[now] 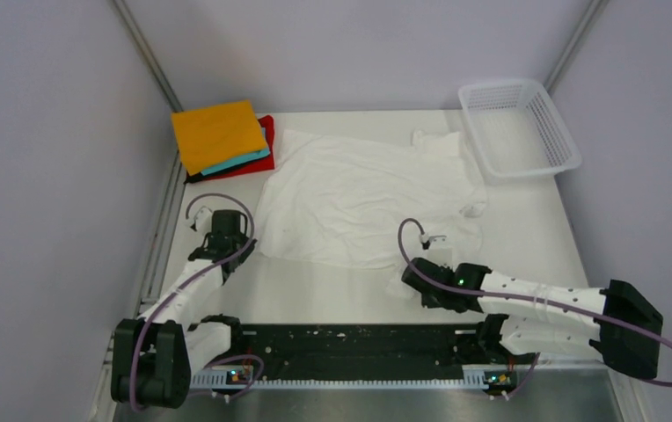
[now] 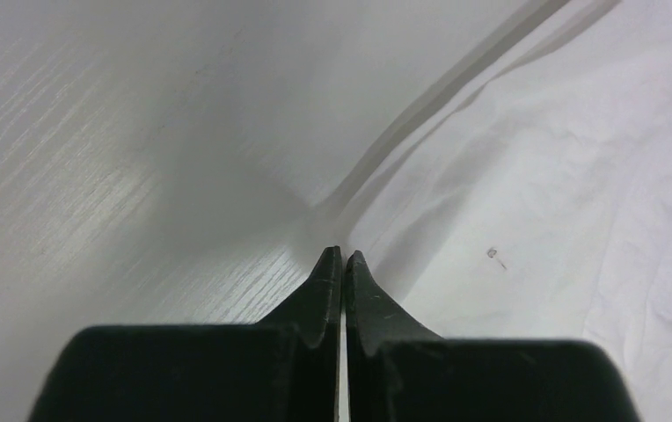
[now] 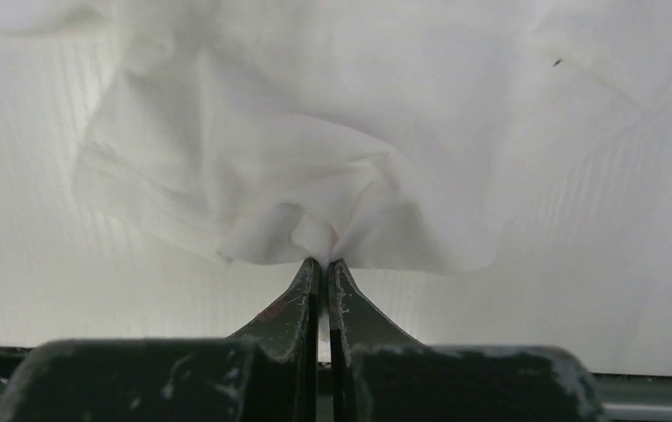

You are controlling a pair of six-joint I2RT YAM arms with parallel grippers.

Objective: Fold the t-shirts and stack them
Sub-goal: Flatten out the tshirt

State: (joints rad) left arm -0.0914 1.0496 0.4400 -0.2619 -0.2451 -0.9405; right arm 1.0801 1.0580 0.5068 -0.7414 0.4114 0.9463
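Observation:
A plain white tee point(image 1: 359, 198) lies spread and crumpled in the middle of the table. Folded orange point(image 1: 216, 132), teal point(image 1: 249, 161) and red point(image 1: 266, 123) tees are stacked at the back left. My left gripper point(image 1: 225, 223) is shut on the tee's left edge. In the left wrist view its tips point(image 2: 343, 254) rest right at the tee's left edge point(image 2: 535, 202). My right gripper point(image 1: 406, 280) is shut on a bunched fold of the tee's near hem. The right wrist view shows that fold point(image 3: 315, 176) pinched at the tips point(image 3: 324, 260).
A white plastic mesh basket point(image 1: 526, 97) stands at the back right, next to the tee's far sleeve. Grey walls enclose the table on three sides. A black rail point(image 1: 350, 347) runs between the arm bases at the near edge.

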